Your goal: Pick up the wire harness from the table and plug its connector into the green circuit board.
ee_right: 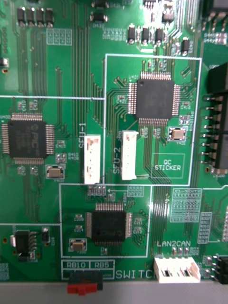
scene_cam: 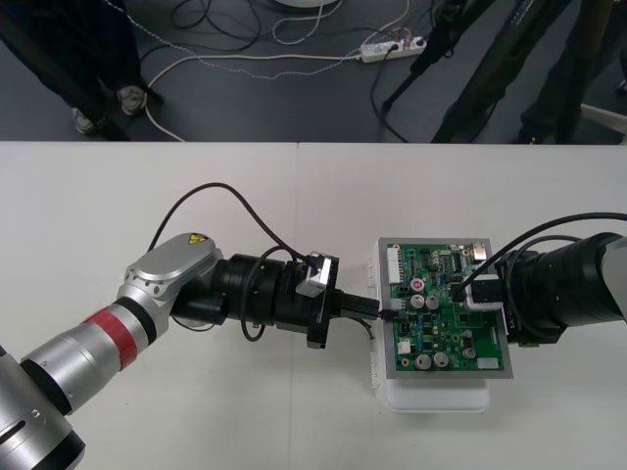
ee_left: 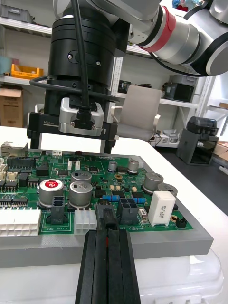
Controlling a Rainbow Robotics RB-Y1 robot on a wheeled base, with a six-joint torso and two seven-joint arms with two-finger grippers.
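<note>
Now the left end effector [scene_cam: 375, 307] squeezes the little wire harness [ee_left: 107, 241] just behind its small black plug [ee_left: 105, 214], at the edge of the green circuit board [scene_cam: 446, 318], while the right end effector [scene_cam: 478, 294] hangs over the board. It looks light and floppy, so gripping near the plug seems best

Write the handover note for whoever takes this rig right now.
The left end effector is shut on the wire harness, holding it at the green circuit board's edge nearest the left arm.
The right end effector hovers over the board's opposite side.
Done: the harness is off the table and at the board.
Left: seating is not visible; check it, push home, release.
</note>
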